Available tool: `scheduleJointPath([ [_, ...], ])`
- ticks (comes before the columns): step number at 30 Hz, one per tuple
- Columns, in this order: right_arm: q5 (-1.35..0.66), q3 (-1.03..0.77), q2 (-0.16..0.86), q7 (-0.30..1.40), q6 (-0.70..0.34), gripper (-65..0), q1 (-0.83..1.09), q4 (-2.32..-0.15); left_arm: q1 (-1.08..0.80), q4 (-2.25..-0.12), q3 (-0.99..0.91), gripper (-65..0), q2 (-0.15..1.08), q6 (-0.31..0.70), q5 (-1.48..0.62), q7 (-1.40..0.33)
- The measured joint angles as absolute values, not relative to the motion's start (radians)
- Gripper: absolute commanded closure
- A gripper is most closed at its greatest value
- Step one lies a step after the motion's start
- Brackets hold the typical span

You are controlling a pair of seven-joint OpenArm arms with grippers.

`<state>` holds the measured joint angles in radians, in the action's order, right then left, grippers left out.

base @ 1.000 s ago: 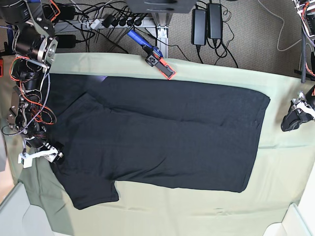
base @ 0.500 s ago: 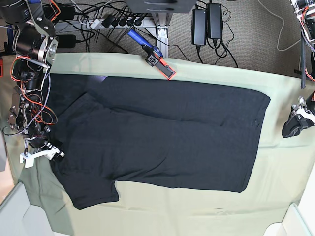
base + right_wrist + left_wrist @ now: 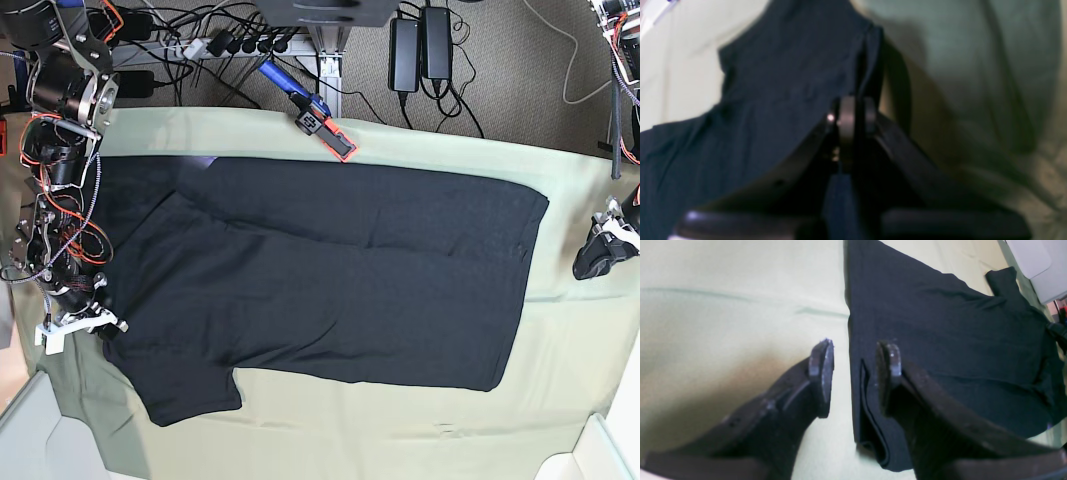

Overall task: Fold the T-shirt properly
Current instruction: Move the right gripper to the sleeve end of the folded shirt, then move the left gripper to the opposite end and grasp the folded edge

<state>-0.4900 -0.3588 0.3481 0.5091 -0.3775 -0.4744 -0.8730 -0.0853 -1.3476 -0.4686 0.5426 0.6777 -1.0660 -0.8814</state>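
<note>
The T-shirt (image 3: 330, 280) lies spread flat across the middle of the bench (image 3: 570, 390), plain black face up, its upper long edge already turned in over the body. The right tool (image 3: 851, 116) sits at the shirt's collar-end edge with its jaws pressed together, and a strip of black fabric appears caught between them, so I judge it to be pinching the shirt, though the wrist view is blurred. The left tool (image 3: 853, 373) hangs spread at the shirt's hem end, one finger over bare cloth and one over the fabric, with nothing between them. The risk I see is an uneven pull: with only one end held, lifting or dragging from the collar side would stretch the shirt and undo the fold that already lies along the top. The left tool could also close on just the top layer at the hem, where the doubled edge shows, and peel the layers apart. The pale green cloth (image 3: 450, 140) covering the bench is soft and lightly creased near the shirt's hem, so it could get pinched or dragged along too. Beyond the shirt's far edge an orange and blue tool (image 3: 318, 117) rests on the cloth's border, and behind it cables and power bricks (image 3: 420, 45) crowd the carpeted floor.
</note>
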Motion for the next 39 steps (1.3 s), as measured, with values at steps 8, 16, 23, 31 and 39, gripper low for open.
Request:
scheduleJointPath([
  [8, -0.491, -0.358, 0.348, 0.556, -0.377, 0.0, -0.474, -0.903, -0.058, -1.34, -0.413, -24.3, 0.543, 0.678, -0.985, -0.818],
  [16, -0.495, -0.358, 0.348, 0.572, -0.377, 0.0, -0.474, -0.904, 0.17, -1.121, -0.189, -24.4, 0.524, 0.682, -0.83, -0.689],
  [23, -0.495, -0.358, 0.347, 0.599, -0.377, 0.0, -0.474, -0.904, 0.406, -0.817, -0.172, -32.5, 0.471, 0.662, -0.743, -0.613],
  [31, -0.493, -0.358, 0.347, 0.601, -0.377, 0.0, -0.474, -0.904, 0.494, -0.593, -0.171, -33.2, 0.392, 0.659, -0.754, -0.575],
  [39, -0.498, -0.358, 0.347, 0.603, -0.377, 0.0, -0.474, -0.904, 0.494, -0.587, -0.171, -33.1, 0.377, 0.659, -0.753, -0.571],
])
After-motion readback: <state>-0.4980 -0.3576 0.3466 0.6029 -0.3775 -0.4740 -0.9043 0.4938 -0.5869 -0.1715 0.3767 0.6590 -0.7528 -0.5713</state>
